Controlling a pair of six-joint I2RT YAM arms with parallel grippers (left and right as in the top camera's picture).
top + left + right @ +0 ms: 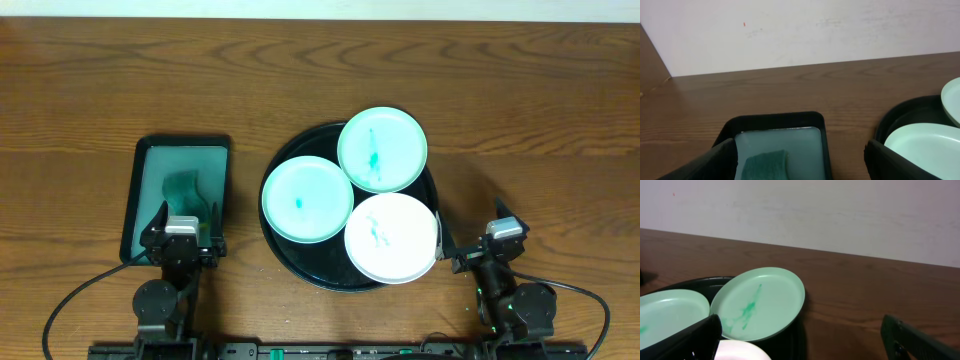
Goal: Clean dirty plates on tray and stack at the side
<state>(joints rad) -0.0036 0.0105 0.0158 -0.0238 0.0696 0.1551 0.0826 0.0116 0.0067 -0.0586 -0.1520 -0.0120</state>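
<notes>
A round glossy black tray (285, 258) holds three plates. A mint plate (383, 149) with a teal smear leans on the back rim. A second mint plate (307, 198) with a small smear lies at the left. A white plate (391, 238) with a teal smear lies at the front right. My left gripper (180, 228) is open over the near end of a teal tray. My right gripper (478, 240) is open just right of the black tray. The right wrist view shows the back mint plate (760, 304), the left mint plate (667, 315) and the white plate's edge (742, 351).
A rectangular dark-rimmed teal tray (145, 190) with a green sponge (187, 187) stands left of the black tray; it also shows in the left wrist view (777, 142) with the sponge (765, 165). A pale wall runs behind the wooden table's far edge.
</notes>
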